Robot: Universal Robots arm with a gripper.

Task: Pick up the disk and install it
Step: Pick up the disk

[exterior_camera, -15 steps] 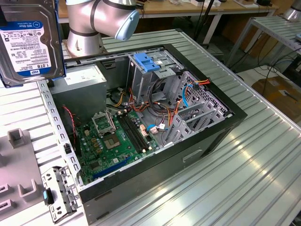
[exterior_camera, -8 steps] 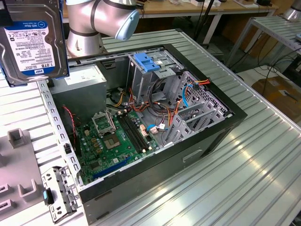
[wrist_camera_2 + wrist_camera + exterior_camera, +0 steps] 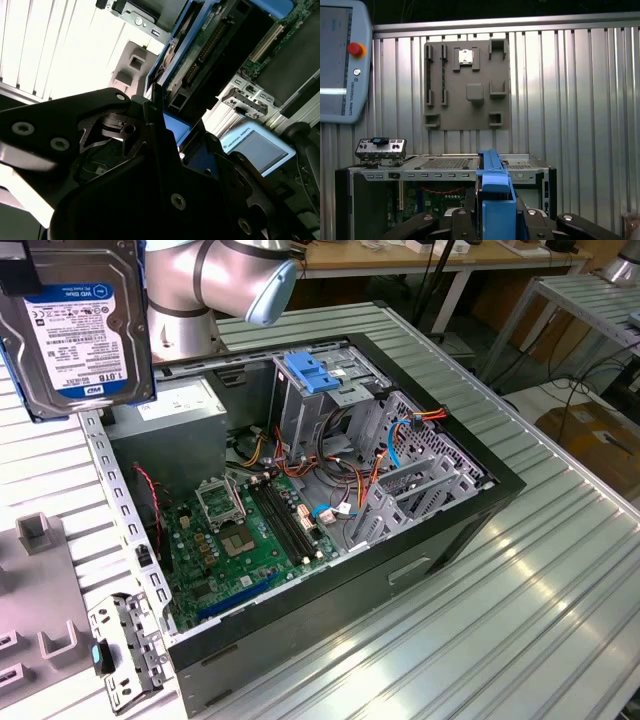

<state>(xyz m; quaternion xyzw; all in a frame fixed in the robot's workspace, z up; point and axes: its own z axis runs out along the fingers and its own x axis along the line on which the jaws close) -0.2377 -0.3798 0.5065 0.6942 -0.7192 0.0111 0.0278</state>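
The disk (image 3: 80, 330) is held aloft at the exterior view's upper left, its label face turned to that camera, clear of the surface (image 3: 520, 640). Whether it hangs over the open computer case (image 3: 440, 530) or just beside it cannot be told. In the first wrist view the tool (image 3: 495, 222) is seen pinching the disk by its blue carrier rails, edge-on between the fingers (image 3: 462, 220). This grip is judged to leave the drive's body free for the grey drive cage (image 3: 320, 415), whose blue latch (image 3: 312, 373) stands well apart from the disk.
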